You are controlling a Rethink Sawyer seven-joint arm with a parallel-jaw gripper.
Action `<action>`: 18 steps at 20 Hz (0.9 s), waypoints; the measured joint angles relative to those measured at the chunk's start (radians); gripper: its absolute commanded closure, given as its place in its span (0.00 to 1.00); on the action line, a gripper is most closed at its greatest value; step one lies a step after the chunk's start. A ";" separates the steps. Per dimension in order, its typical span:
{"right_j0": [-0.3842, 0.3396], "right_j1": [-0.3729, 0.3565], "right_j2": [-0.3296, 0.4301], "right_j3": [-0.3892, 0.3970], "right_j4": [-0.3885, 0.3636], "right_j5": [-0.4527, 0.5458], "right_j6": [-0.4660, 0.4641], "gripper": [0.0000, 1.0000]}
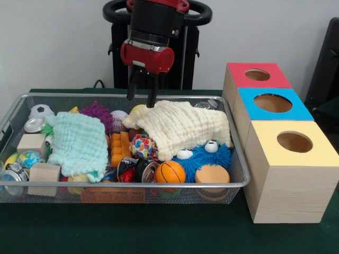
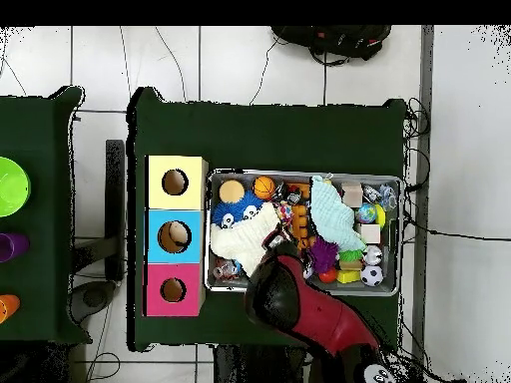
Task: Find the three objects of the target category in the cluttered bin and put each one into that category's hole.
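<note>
The wire mesh bin [image 1: 127, 185] stands on the green table, full of toys; it also shows in the overhead view [image 2: 403, 234]. My gripper [image 1: 142, 91] hangs open and empty over the bin's middle, just above the left end of a cream cloth [image 1: 180, 127]. No duck toy shows clearly; a small yellow bit [image 1: 136, 109] peeks out beside the cream cloth under the gripper, and I cannot tell what it is. The red-topped box's hole [image 1: 257, 74] is right of the bin, farthest back; in the overhead view [image 2: 173, 290] it is left of the bin. There my arm [image 2: 299, 304] hides part of the gripper.
A mint cloth [image 1: 77, 140] covers the bin's left part. An orange basketball [image 1: 170, 172], a blue fuzzy toy [image 1: 212, 156], wooden blocks [image 1: 44, 172] and a purple spiky ball [image 1: 97, 112] lie around. The blue-topped [image 1: 273, 103] and yellow-topped [image 1: 294, 142] boxes stand in front of the red one.
</note>
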 measured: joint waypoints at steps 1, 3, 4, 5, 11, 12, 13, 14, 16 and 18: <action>-0.003 0.002 0.000 0.000 0.000 -0.003 0.000 0.00; -0.007 0.013 0.000 0.000 0.000 -0.023 0.000 0.00; -0.007 0.020 0.000 0.000 0.000 -0.040 0.000 0.00; -0.007 0.025 0.000 0.001 0.000 -0.053 0.000 0.00; 0.015 0.058 0.000 0.009 0.006 -0.129 0.000 0.00; 0.026 0.063 0.000 0.011 0.013 -0.133 0.000 0.00; 0.035 0.067 0.000 0.011 0.020 -0.133 0.000 0.00; 0.047 0.071 0.000 0.012 0.031 -0.133 0.000 0.00; 0.076 0.080 0.000 0.012 0.057 -0.133 0.000 0.00; 0.109 0.088 0.001 0.012 0.085 -0.133 0.000 0.00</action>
